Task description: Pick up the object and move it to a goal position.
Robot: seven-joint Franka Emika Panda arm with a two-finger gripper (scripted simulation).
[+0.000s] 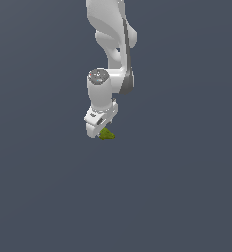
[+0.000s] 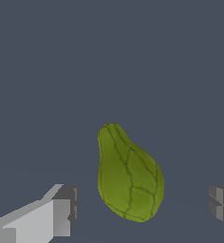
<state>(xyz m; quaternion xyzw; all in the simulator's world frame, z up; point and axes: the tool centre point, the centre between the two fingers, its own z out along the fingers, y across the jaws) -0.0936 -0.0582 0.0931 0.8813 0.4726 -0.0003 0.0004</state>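
Flat slate-grey ground filled the exterior view, where the white arm reached down and its pincer hung just over the yellow-green object, which peeked out at its lower edge. Through the wrist view, the ribbed, pear-shaped object lay between the spread, released fingers, touching neither.
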